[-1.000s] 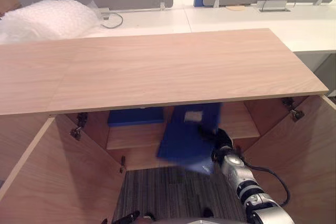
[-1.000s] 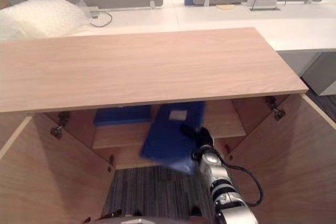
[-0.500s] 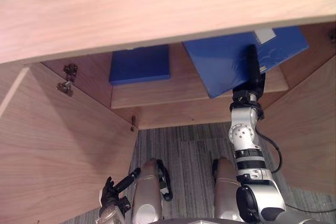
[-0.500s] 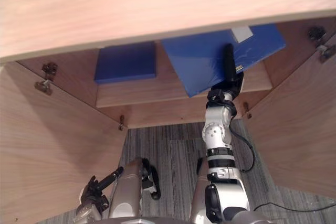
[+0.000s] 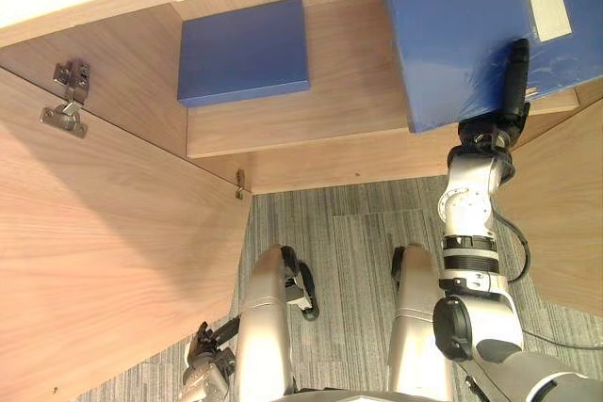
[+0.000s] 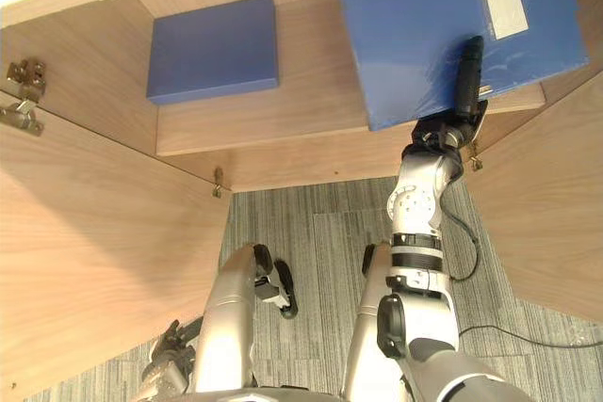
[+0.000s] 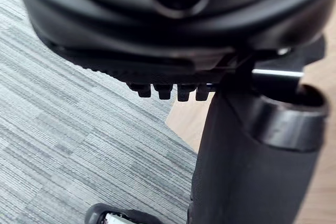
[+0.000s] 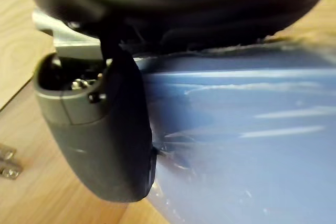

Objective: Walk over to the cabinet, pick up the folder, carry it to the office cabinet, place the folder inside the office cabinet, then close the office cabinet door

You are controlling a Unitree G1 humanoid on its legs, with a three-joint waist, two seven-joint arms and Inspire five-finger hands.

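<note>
Right hand (image 5: 513, 82) pinches folder (image 5: 452, 25) by near edge.

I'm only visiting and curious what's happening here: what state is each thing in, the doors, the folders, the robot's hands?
Left cabinet door: open.
Right cabinet door: open.
Held folder: gripped by the right hand, over the shelf, near edge overhanging.
Second folder: lying flat on the shelf.
Left hand: low near the floor, holding nothing.
</note>
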